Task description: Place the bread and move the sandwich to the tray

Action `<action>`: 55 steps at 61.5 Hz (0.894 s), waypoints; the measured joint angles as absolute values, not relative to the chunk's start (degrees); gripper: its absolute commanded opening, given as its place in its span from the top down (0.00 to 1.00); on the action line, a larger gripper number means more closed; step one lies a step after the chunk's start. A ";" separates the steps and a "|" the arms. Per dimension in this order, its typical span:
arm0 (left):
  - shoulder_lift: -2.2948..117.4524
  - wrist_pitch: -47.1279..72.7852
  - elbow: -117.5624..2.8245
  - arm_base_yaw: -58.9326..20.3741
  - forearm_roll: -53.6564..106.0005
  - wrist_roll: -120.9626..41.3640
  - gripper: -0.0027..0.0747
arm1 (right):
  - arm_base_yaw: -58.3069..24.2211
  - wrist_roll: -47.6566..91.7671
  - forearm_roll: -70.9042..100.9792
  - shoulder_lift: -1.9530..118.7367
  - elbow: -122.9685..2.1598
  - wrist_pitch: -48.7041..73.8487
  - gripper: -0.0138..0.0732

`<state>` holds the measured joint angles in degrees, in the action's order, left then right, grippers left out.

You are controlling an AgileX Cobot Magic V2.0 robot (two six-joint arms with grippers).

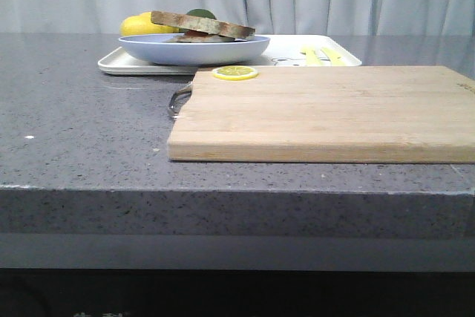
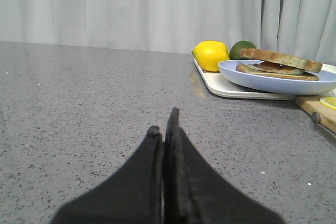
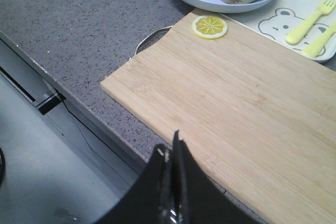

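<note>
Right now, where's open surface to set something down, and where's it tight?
Free: most of the cutting board, bare apart from the lemon slice at its far left corner; also the grey counter left of the board. Crowded: the tray behind, holding the plate with the sandwich, fruit and cutlery.

Speckled grey counter (image 1: 82, 116), pale-blue plate (image 1: 194, 50) (white tray (image 1: 111, 61) beneath).
</note>
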<state>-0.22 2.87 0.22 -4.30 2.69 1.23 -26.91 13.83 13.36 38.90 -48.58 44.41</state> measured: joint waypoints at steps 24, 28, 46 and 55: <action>-0.22 2.87 0.22 -4.30 2.79 1.09 0.99 | -26.91 13.83 13.36 38.90 -48.58 44.41 0.92; -0.22 2.87 0.22 -4.30 2.79 1.09 0.99 | -26.91 13.83 13.36 38.90 -48.58 44.41 0.92; -0.22 2.87 0.22 -4.30 2.79 1.09 0.99 | -24.96 13.83 13.58 36.47 -46.10 43.80 0.92; -0.22 2.87 0.22 -4.30 2.79 1.09 0.99 | -18.02 13.83 13.67 29.10 -38.98 36.68 0.92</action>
<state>-0.22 2.87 0.22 -4.30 2.79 1.09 -18.02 13.83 13.67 29.10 -38.98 36.68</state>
